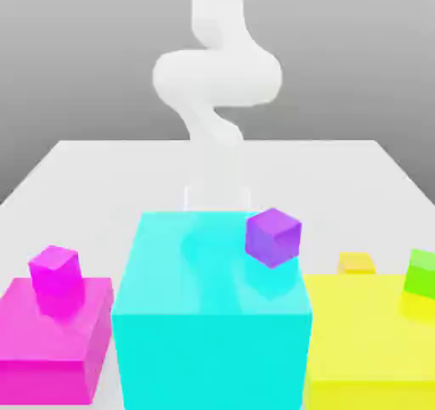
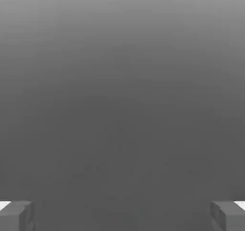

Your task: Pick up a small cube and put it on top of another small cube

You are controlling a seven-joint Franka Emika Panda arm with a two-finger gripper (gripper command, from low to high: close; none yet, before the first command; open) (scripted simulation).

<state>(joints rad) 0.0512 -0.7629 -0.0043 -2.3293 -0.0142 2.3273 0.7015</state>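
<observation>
Grey haze backs a pale tabletop where the white arm rises behind a big cyan block. Its pincer stands released, fingers spread wide with nothing between them — the small yellow-orange cube sits well apart from it, just behind the large yellow block, near a small green cube.

The arm is plain glossy white all over, built from smooth, rounded, tube-like segments that swell into thick bulging joints, with no visible cables, screws or markings on its shell. The end effector carries two blocky fingers in matte grey, each squared off with flat faces and hard edges. A small patch of white shows at the outer corner of each finger, where it meets the lighter body behind.
</observation>
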